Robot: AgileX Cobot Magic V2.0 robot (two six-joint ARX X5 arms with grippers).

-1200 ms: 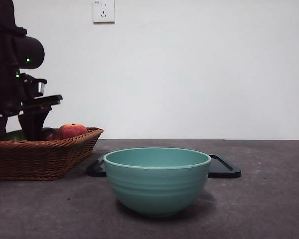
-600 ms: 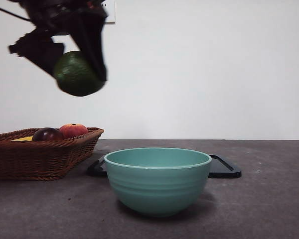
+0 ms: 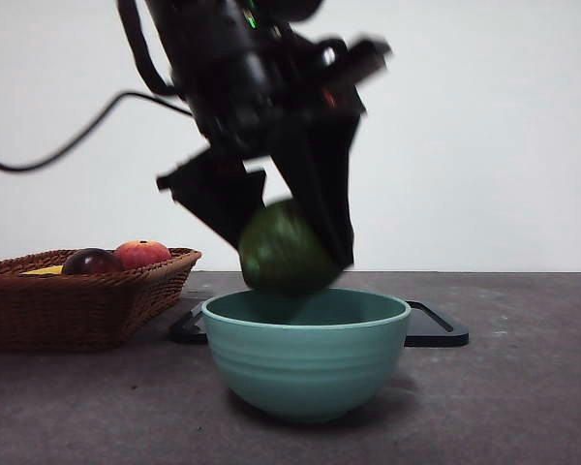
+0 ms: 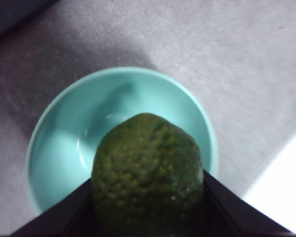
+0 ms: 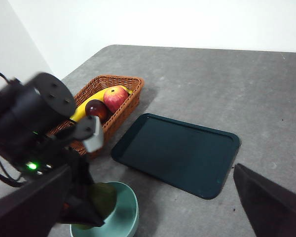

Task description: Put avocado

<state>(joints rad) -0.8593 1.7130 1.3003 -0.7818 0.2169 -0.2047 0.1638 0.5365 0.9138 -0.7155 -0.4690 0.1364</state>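
Observation:
The avocado [image 3: 283,249] is dark green and rounded. My left gripper [image 3: 281,242] is shut on it and holds it just above the rim of a teal bowl [image 3: 306,363] at the table's front middle. In the left wrist view the avocado [image 4: 148,173] sits between my jaws, over the bowl's [image 4: 64,143] near side. The right wrist view shows the avocado [image 5: 102,197] over the bowl [image 5: 126,217] from high up. My right gripper [image 5: 150,205] is open and empty, well above the table.
A wicker basket [image 3: 77,310] at the left holds a red-orange fruit [image 3: 141,254], a dark maroon fruit [image 3: 90,261] and a banana [image 5: 89,106]. A flat dark tray [image 3: 436,329] lies behind the bowl. A cable hangs from the left arm toward the left.
My left gripper lifted the avocado out of the basket, carried it right and lowered it to just above the bowl. The basket, bowl and tray have not moved.

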